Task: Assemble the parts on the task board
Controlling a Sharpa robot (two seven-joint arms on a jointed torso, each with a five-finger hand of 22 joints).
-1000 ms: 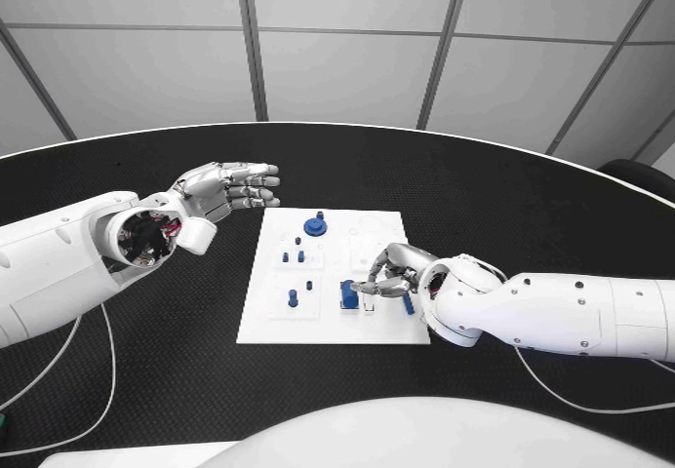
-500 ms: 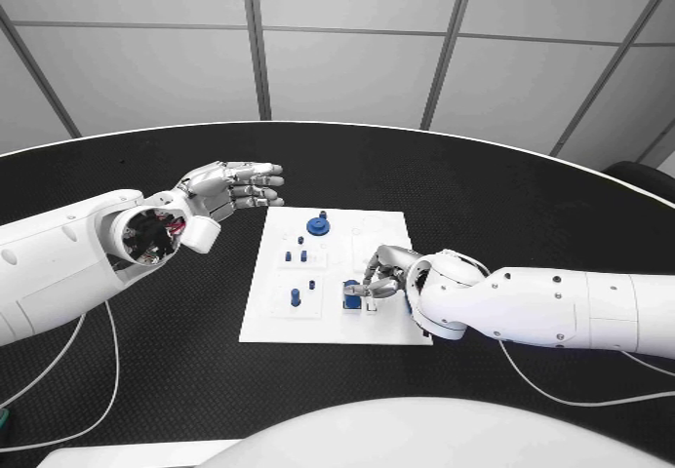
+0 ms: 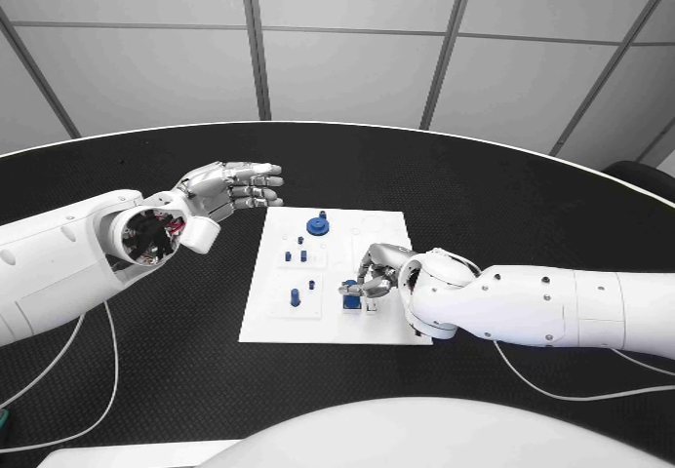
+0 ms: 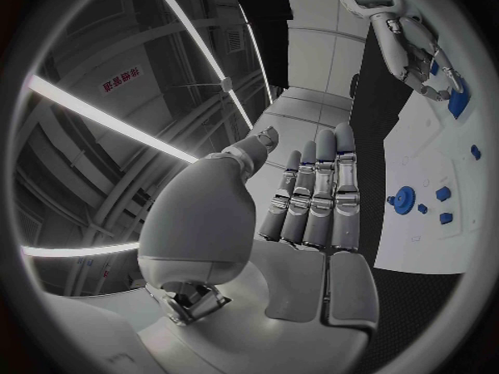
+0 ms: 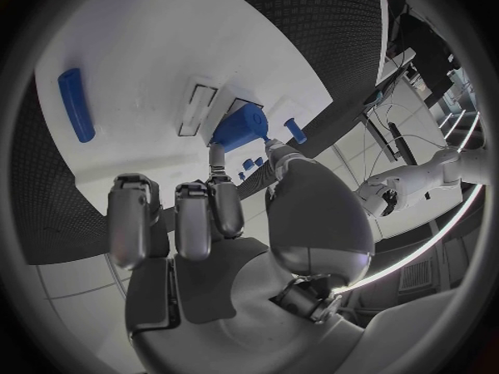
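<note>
The white task board (image 3: pixel 274 327) lies mid-table. My right hand (image 3: pixel 377 276) reaches over its near right part and pinches a blue block (image 3: pixel 349 292) between thumb and a finger, low over the board. In the right wrist view the blue block (image 5: pixel 239 129) sits at the fingertips (image 5: pixel 215 154), beside a rectangular slot (image 5: pixel 198 108), and a long blue bar (image 5: pixel 75 104) lies flat on the board (image 5: pixel 156 33). A blue gear (image 3: pixel 317 226) stands at the far side. My left hand (image 3: pixel 225 190) hovers off the board's far left corner, fingers straight, holding nothing.
Small blue pegs (image 3: pixel 299 256) stand mid-board and another blue peg (image 3: pixel 295 297) nearer the front left. The left wrist view shows the right hand (image 4: pixel 416 50) and the gear (image 4: pixel 403 199). Black table (image 3: pixel 169 370) surrounds the board; a thin cable (image 3: pixel 99 390) runs at the near left.
My right forearm has shifted left over the board's near right corner, hiding the long blue bar in the head view. Its hand stays at the blue block. The left hand has not moved.
</note>
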